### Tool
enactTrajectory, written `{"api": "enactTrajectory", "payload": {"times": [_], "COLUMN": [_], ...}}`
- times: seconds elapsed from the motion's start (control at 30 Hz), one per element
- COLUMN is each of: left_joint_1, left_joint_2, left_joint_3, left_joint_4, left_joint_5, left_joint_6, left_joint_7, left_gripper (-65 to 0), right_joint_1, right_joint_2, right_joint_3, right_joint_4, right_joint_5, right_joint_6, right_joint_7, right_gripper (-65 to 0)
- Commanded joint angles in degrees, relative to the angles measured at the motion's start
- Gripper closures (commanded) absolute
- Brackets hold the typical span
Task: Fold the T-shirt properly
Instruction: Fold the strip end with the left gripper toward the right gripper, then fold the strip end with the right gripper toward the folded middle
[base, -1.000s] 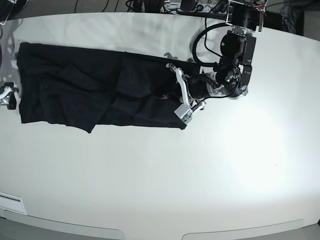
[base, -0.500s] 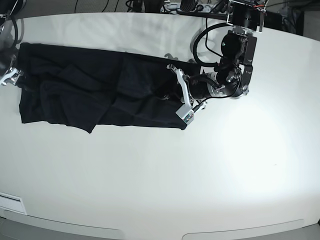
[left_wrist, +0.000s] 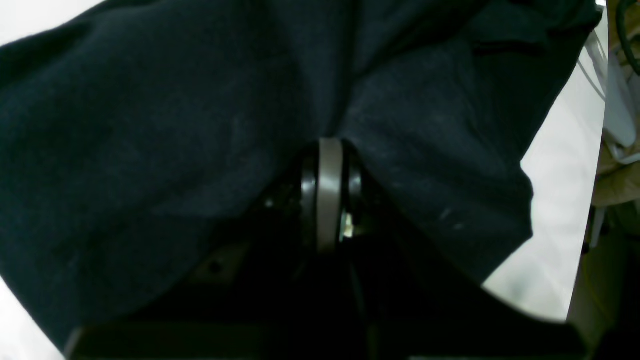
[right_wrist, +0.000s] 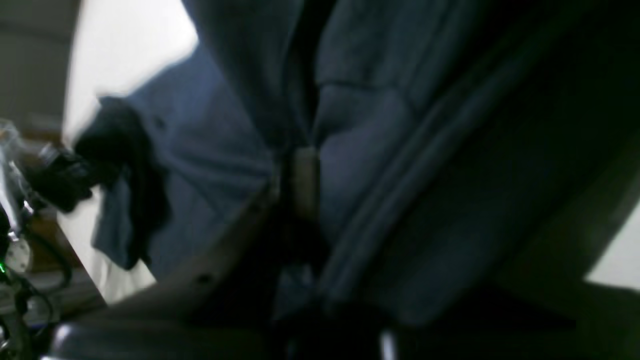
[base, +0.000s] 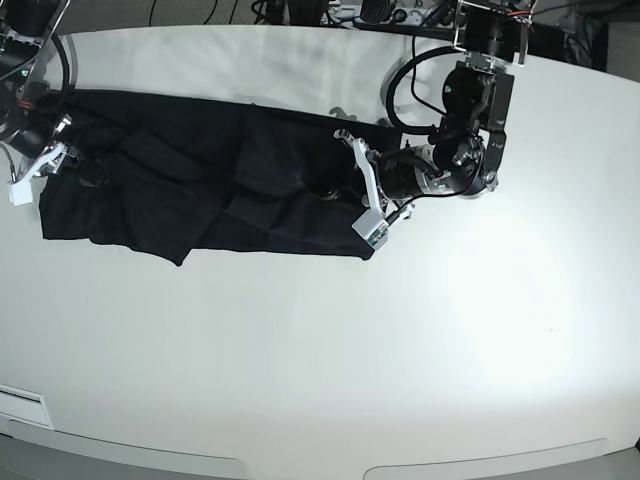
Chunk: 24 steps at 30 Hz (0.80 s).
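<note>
The black T-shirt (base: 200, 170) lies folded into a long band across the back left of the white table (base: 400, 340). My left gripper (base: 347, 188) is at the band's right end. In the left wrist view the gripper (left_wrist: 330, 150) is shut, and the fabric (left_wrist: 150, 125) gathers into a pinch at its tip. My right gripper (base: 58, 160) is at the band's left end, where the cloth is bunched. In the blurred right wrist view the gripper (right_wrist: 300, 155) appears shut on a fold of the T-shirt (right_wrist: 380, 150).
Cables and equipment (base: 380, 12) line the table's back edge behind the left arm (base: 475, 100). A white label (base: 20, 405) lies near the front left edge. The table's curved front edge runs along the bottom of the base view.
My right gripper has come in from the table's left edge onto the shirt's left end, which now looks bunched. My left gripper has stayed at the right end.
</note>
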Motion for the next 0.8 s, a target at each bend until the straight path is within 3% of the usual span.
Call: {"api": "enactTrajectory", "payload": {"times": [0.0, 0.1, 0.23, 0.33, 0.47, 0.57, 0.77], "left_joint_1": [-1.3, -2.9, -5.8, -7.8, -7.6, -5.9, -0.4], "left_joint_2": [-0.3, -0.3, -0.4, -1.1, -2.1, -2.4, -2.4], "left_joint_3": [-0.5, -2.1, -6.8, -11.3, -15.3, -15.9, -15.7], "left_joint_4": [0.7, 0.7, 0.7, 0.7, 0.7, 0.7, 0.7], "left_joint_5": [-2.2, -7.7, -14.1, -17.8, -18.2, -15.7, -14.8], "left_joint_6": [-0.2, -0.2, -1.2, -1.4, -1.4, -1.4, -1.5], "left_joint_7": [-0.3, 1.6, 5.9, 7.9, 8.3, 8.3, 8.1], "left_gripper": [0.0, -1.6, -23.3, -31.7, -31.6, -31.6, -31.6], "right_joint_1": [1.0, 2.5, 4.2, 5.3, 6.2, 6.1, 4.9], "right_joint_2": [1.6, 3.4, 7.9, 11.6, 16.0, 17.6, 14.6], "right_joint_3": [0.2, 0.2, 0.2, 0.2, 0.2, 0.2, 0.2], "right_joint_4": [0.5, 0.5, 0.5, 0.5, 1.4, 5.2, 19.6], "right_joint_5": [0.7, 0.6, -3.2, -6.0, -9.2, -13.0, -13.6], "right_joint_6": [-0.1, -0.1, -0.1, -0.1, -0.1, -0.1, -7.2], "right_joint_7": [-0.2, -0.3, -0.4, -0.4, 0.5, 2.2, 1.9], "right_gripper": [0.0, 0.0, 0.0, 0.0, 0.0, 0.0, 0.0]}}
